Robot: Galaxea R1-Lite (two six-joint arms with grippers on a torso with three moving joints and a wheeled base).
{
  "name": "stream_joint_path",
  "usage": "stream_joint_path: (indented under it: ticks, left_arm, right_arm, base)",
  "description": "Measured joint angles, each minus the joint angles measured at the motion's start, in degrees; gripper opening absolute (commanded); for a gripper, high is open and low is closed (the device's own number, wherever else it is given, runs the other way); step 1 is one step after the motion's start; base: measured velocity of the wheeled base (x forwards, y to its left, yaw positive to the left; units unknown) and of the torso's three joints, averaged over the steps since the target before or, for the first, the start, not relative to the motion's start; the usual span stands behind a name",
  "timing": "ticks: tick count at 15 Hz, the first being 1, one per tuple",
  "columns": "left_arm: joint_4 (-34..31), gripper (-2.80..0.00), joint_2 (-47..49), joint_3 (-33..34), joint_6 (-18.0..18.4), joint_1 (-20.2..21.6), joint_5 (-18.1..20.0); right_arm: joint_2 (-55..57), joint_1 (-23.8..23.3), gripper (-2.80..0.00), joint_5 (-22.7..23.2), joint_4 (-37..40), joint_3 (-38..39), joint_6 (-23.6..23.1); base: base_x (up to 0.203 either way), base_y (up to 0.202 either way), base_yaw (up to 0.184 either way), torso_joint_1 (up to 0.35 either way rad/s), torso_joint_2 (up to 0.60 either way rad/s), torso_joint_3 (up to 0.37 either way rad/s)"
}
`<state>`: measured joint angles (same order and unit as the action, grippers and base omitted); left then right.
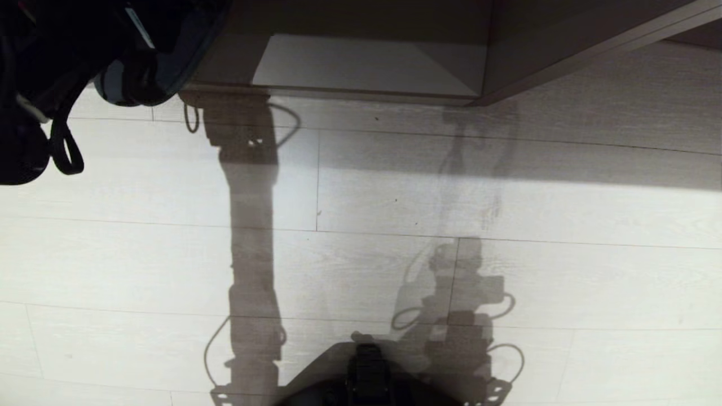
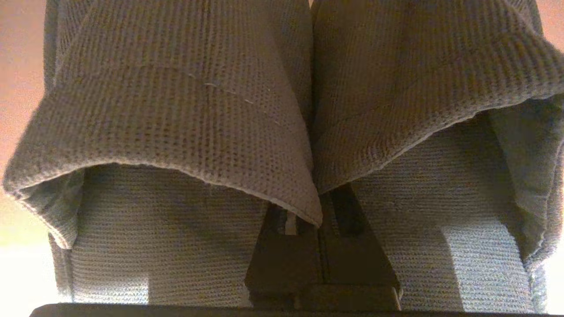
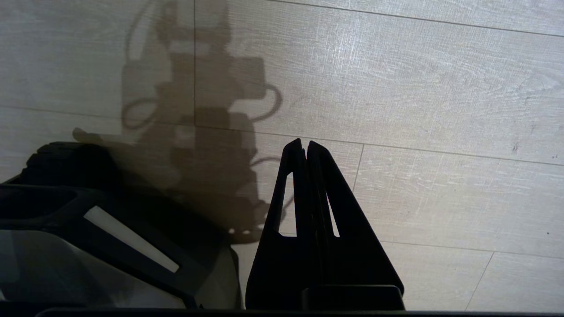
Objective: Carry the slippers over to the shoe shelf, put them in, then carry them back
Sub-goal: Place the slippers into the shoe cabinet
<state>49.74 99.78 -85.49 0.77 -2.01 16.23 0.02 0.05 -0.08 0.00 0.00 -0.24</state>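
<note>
Two grey-blue waffle-fabric slippers (image 2: 185,110) fill the left wrist view side by side, toes pointing away from the camera. My left gripper (image 2: 325,211) is shut on their inner edges where they meet, and its tips are hidden under the uppers. In the head view the left arm (image 1: 34,84) is raised at the top left, with the slippers (image 1: 158,62) hanging dark in front of the shoe shelf (image 1: 361,65). The shelf's open cubby lies just beyond. My right gripper (image 3: 305,147) is shut with nothing in it and hangs high over the floor.
Pale wood-plank floor (image 1: 507,270) stretches between me and the shelf, crossed by the shadows of my arms. The shelf's side panel (image 1: 541,62) runs diagonally at the top right. My base (image 1: 366,378) shows at the bottom edge of the head view.
</note>
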Motion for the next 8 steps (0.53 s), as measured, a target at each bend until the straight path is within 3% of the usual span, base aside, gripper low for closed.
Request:
stream_joint_path:
  ticks: [3, 8]
  left_arm:
    - [-4.4, -2.8, 5.6, -9.4, -0.1, 0.3, 3.3]
    - [-5.1, -2.8, 10.9, -16.7, -0.1, 0.4, 2.5]
  right_arm:
    - [0.0, 0.0, -2.8, 0.0, 0.0, 0.0, 0.0]
    - [0.0, 0.0, -2.8, 0.0, 0.0, 0.0, 0.0]
  base:
    - [0.0, 0.0, 0.0, 0.0, 0.0, 0.0]
    - [0.0, 0.0, 0.0, 0.0, 0.0, 0.0]
